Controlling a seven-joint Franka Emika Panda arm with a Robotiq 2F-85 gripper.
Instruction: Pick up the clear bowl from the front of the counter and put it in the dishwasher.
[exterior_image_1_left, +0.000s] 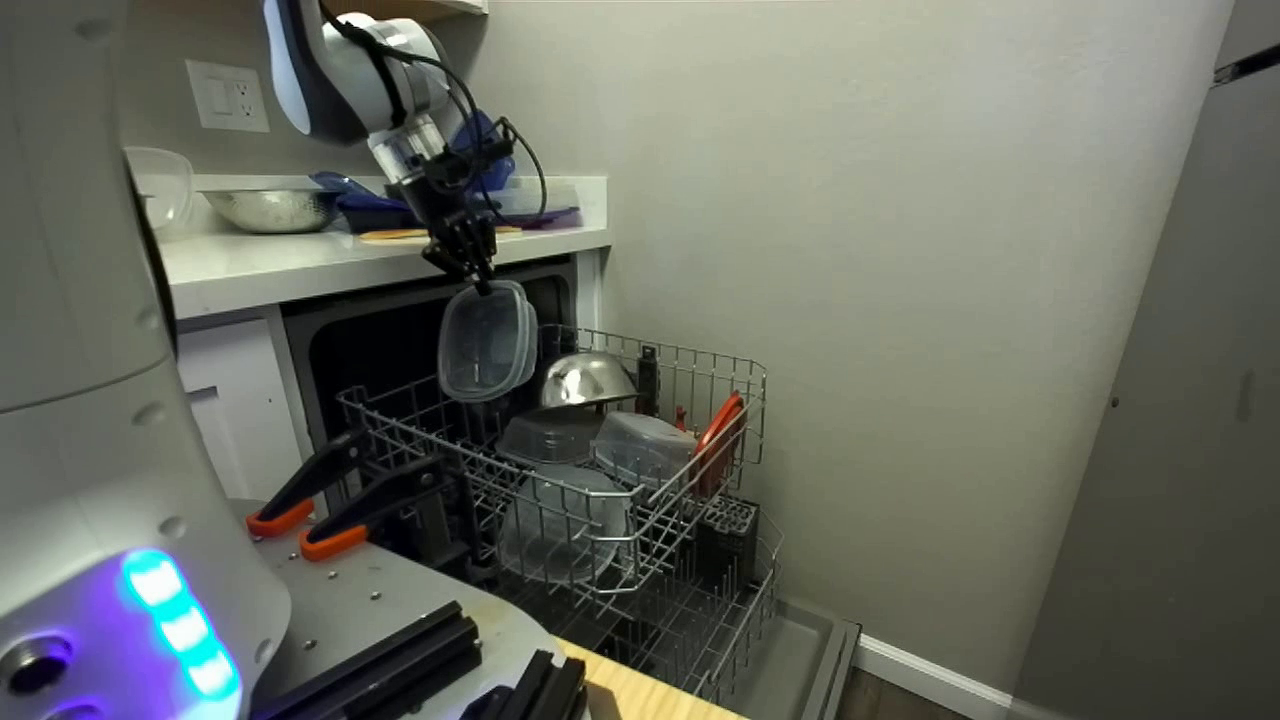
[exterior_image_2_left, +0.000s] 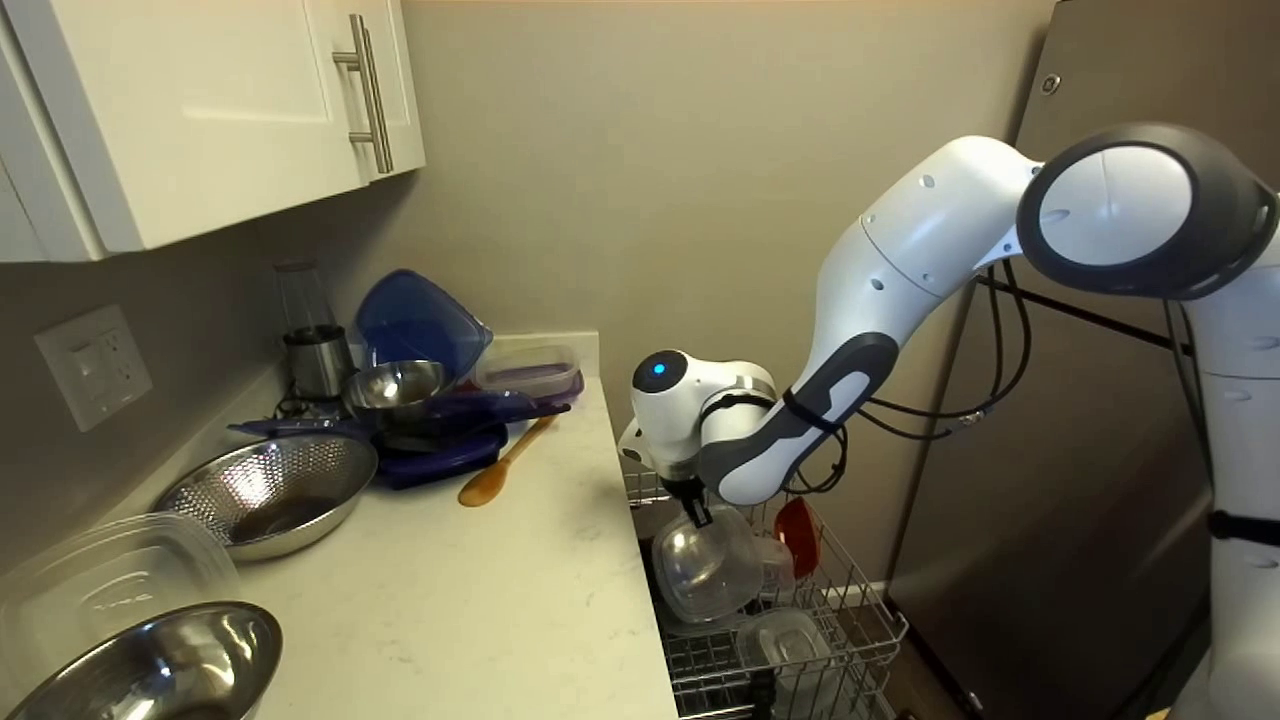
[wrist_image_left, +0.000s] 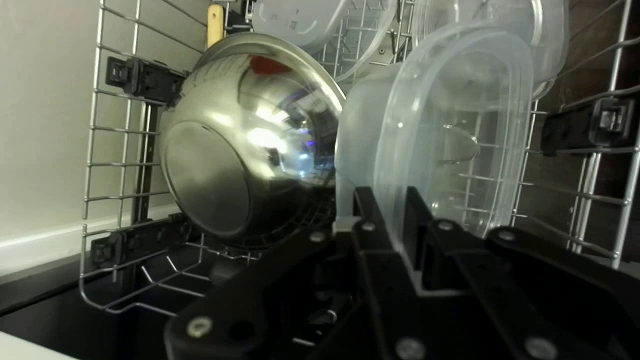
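The clear bowl (exterior_image_1_left: 485, 340) hangs on edge from my gripper (exterior_image_1_left: 483, 284), its open side turned sideways. In the wrist view the fingers (wrist_image_left: 367, 210) stand on either side of the wall of the clear bowl (wrist_image_left: 390, 135), pinching it near the rim. It is held past the front edge of the white counter (exterior_image_1_left: 250, 270), over the pulled-out upper rack of the dishwasher (exterior_image_1_left: 350, 350). An exterior view shows the clear bowl (exterior_image_2_left: 700, 570) below the gripper (exterior_image_2_left: 698, 516), beyond the counter (exterior_image_2_left: 500, 600). Whether its lower edge touches the rack I cannot tell.
A steel bowl (wrist_image_left: 215, 170) leans in the rack right beside the clear bowl. Several clear containers (exterior_image_1_left: 645, 445) and a red dish (exterior_image_1_left: 720, 435) occupy the rack's outer part. On the counter lie a colander (exterior_image_2_left: 275, 490), a wooden spoon (exterior_image_2_left: 495, 480) and blue dishware (exterior_image_2_left: 420, 320).
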